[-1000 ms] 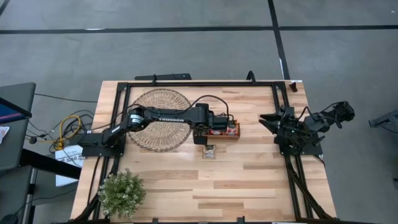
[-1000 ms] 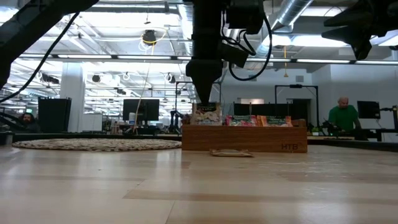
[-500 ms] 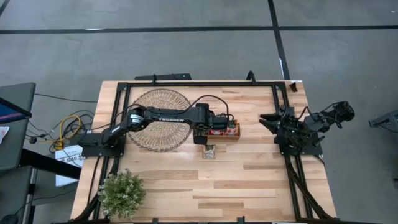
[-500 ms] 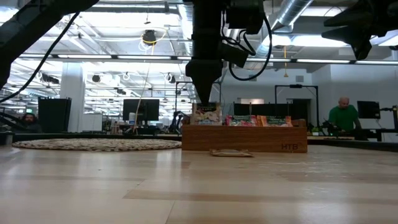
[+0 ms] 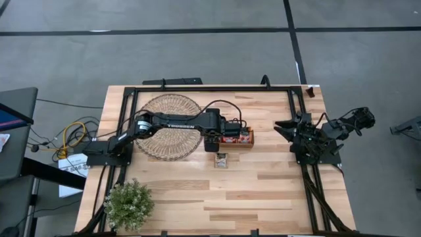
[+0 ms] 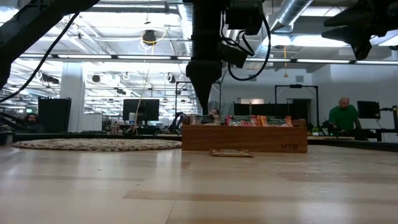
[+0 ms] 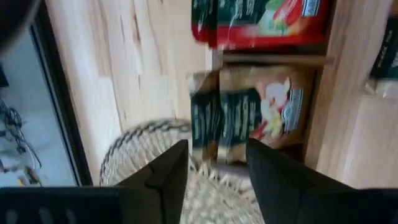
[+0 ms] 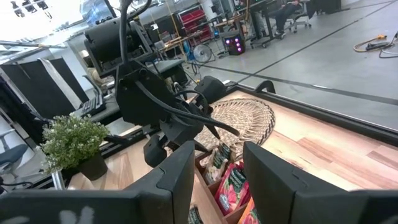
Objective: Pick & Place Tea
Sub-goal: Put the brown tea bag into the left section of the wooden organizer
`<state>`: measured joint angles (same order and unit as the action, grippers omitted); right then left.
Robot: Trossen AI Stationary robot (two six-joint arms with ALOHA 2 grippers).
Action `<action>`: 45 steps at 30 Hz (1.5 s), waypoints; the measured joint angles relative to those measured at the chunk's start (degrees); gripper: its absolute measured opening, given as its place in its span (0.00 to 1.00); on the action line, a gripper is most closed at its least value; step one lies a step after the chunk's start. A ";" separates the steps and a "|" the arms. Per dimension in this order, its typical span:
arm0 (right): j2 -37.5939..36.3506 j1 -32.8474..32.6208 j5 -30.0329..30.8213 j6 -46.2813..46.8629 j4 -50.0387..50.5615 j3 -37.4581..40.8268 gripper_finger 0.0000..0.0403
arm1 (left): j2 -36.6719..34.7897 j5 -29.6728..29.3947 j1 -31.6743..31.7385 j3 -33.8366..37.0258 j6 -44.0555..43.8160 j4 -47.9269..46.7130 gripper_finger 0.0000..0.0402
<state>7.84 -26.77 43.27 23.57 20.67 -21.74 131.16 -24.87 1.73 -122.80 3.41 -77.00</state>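
1. High view: the left end effector (image 5: 211,142) hangs over the wooden tray (image 5: 245,144); one tea sachet (image 5: 221,160) lies on the surface (image 5: 263,191).
2. Left wrist view: fingers (image 7: 166,169) apart above a pale sachet (image 7: 249,115) in its compartment, red sachet (image 7: 261,22) adjacent.
3. Right end effector (image 5: 279,125) parked, fingers apart.

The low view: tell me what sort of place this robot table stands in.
Probably a large open robotics lab or workshop. Behind the wooden table run exposed ceiling ducts and strip lighting, rows of monitors sit on benches, and a person stands at a workstation.
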 joint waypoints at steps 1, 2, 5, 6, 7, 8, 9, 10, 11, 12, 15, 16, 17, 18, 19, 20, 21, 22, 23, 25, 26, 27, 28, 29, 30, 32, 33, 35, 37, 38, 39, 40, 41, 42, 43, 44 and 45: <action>0.01 -0.01 0.00 0.00 0.01 0.00 0.32 | -0.32 0.02 -0.41 0.00 -0.83 -0.60 0.39; 0.01 -0.01 0.01 0.00 0.00 0.00 0.32 | -0.84 0.43 -1.07 0.00 -1.53 -1.06 0.40; -0.01 0.01 0.02 0.00 0.00 0.00 0.32 | -2.61 8.40 -4.42 -0.17 -1.97 -0.47 0.40; 0.01 0.01 0.02 0.00 0.00 0.00 0.32 | -2.79 12.57 -5.70 -0.22 -1.54 0.26 0.40; 0.02 0.01 0.02 0.00 0.00 0.00 0.32 | -2.80 16.67 -6.82 -0.22 -1.05 1.29 0.40; 0.00 -0.01 0.02 0.00 0.00 0.00 0.32 | -2.68 20.40 -7.95 -0.20 -0.43 2.63 0.40; 0.00 0.01 0.02 0.00 0.00 0.00 0.32 | -2.53 23.44 -8.99 -0.16 0.36 4.21 0.40; 0.02 0.00 0.02 0.00 -0.01 0.00 0.32 | -2.25 25.08 -9.83 -0.15 1.23 5.79 0.40; 0.01 -0.01 0.02 0.00 0.00 0.00 0.32 | -1.80 25.24 -10.57 -0.19 1.99 7.58 0.40; 0.01 0.00 0.02 0.00 0.00 0.00 0.32 | -1.26 24.36 -11.15 -0.20 2.52 9.22 0.40; 0.00 -0.02 0.02 0.00 -0.09 0.00 0.32 | 0.81 19.04 -11.65 -0.09 3.12 11.68 0.40; 0.02 -0.05 0.02 0.00 -0.09 0.00 0.32 | 1.20 17.53 -11.38 -0.07 2.64 12.01 0.40; 0.00 -0.10 0.02 0.00 -0.09 0.00 0.32 | 1.24 16.79 -10.85 -0.04 1.85 12.29 0.40; -0.01 -0.16 0.02 0.00 -0.09 0.00 0.32 | 1.27 16.62 -10.21 -0.07 0.71 12.61 0.40; -0.01 -0.20 0.02 0.00 -0.09 0.00 0.32 | 1.58 16.62 -9.47 -0.23 -0.70 13.27 0.40; 0.02 -0.19 0.02 0.00 -0.10 0.00 0.32 | 1.78 16.79 -8.82 -0.23 -2.28 13.71 0.40; 0.01 -0.19 0.02 0.00 -0.10 0.00 0.32 | 2.04 17.16 -8.15 -0.12 -3.77 13.67 0.40; -0.01 -0.19 0.02 0.00 -0.11 0.00 0.32 | 2.20 17.80 -7.48 -0.05 -5.01 13.30 0.40; 0.02 -0.19 0.02 0.00 -0.09 0.00 0.32 | 2.44 18.52 -6.98 -0.04 -6.02 13.10 0.40; 0.02 -0.17 0.02 0.00 -0.09 0.00 0.32 | 2.87 19.92 -6.19 -0.09 -7.36 13.20 0.40; 0.02 -0.17 0.02 0.00 -0.09 0.00 0.32 | 3.09 20.12 -6.05 -0.09 -7.79 12.86 0.40; 0.02 -0.17 0.02 0.00 -0.08 0.00 0.32 | 3.18 20.26 -6.09 -0.07 -7.84 12.45 0.40; 0.02 -0.17 0.02 0.00 -0.07 0.00 0.32 | 3.37 20.32 -6.28 -0.07 -7.78 12.44 0.40; 0.01 -0.17 0.04 0.00 -0.07 0.00 0.32 | 3.52 20.30 -6.60 -0.08 -7.71 12.83 0.40; 0.00 -0.15 0.02 -0.02 -0.04 0.00 0.32 | 3.68 20.27 -6.77 -0.09 -7.67 13.24 0.40; 0.02 -0.15 0.02 -0.02 0.05 0.00 0.32 | 3.89 20.28 -7.15 -0.07 -7.78 13.27 0.40; 0.02 -0.15 0.02 -0.02 0.14 0.00 0.32 | 3.96 20.30 -7.33 -0.09 -7.80 13.33 0.40; 0.02 -0.15 0.04 -0.02 0.28 0.00 0.32 | 4.28 20.14 -7.47 -0.09 -7.78 14.36 0.40; 0.01 -0.15 0.04 -0.02 0.30 0.00 0.32 | 4.75 20.10 -7.45 -0.09 -7.79 14.45 0.40; 0.00 -0.15 0.04 -0.02 0.30 0.00 0.32 | 5.12 20.11 -7.44 -0.09 -7.79 14.53 0.40; 0.02 -0.15 0.04 -0.02 0.30 0.00 0.32 | 5.40 20.10 -7.37 -0.09 -7.79 14.58 0.40; 0.02 -0.15 0.04 -0.02 0.30 0.00 0.32 | 5.81 20.14 -7.10 -0.09 -7.79 14.63 0.40; -0.01 -0.15 0.04 -0.02 0.30 0.00 0.32 | 6.51 20.54 -6.92 -0.11 -7.79 14.93 0.40; 0.00 -0.15 0.04 -0.02 0.31 0.00 0.32 | 6.90 21.03 -6.70 -0.09 -7.79 15.02 0.40; 0.02 -0.15 0.04 -0.02 0.32 0.00 0.32 | 7.31 21.22 -6.58 -0.05 -7.79 14.86 0.40; 0.00 -0.15 0.04 -0.02 0.32 0.00 0.32 | 7.87 21.19 -6.37 -0.07 -7.79 14.85 0.40; -0.01 -0.15 0.04 -0.02 0.31 0.00 0.32 | 8.09 20.94 -6.21 -0.07 -7.82 14.89 0.40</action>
<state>7.84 -26.92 43.31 23.55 20.98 -21.74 139.25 -3.94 -4.48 -122.87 -4.41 -62.11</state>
